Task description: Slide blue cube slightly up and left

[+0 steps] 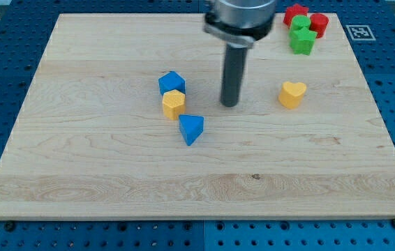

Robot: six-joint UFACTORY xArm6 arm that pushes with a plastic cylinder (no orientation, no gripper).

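The blue cube (172, 82) sits left of the board's centre. A yellow hexagonal block (173, 104) touches it just below. A blue triangular block (191, 129) lies a little below and right of the yellow one. My tip (229, 104) rests on the board to the right of the blue cube and the yellow hexagon, about a cube's width and a half away, touching no block.
A yellow heart block (292, 94) lies right of the tip. At the view's top right, a red star block (295, 14), a red block (319, 24), and two green blocks (302, 40) cluster near the board's corner. The wooden board (100, 188) sits on a blue pegboard.
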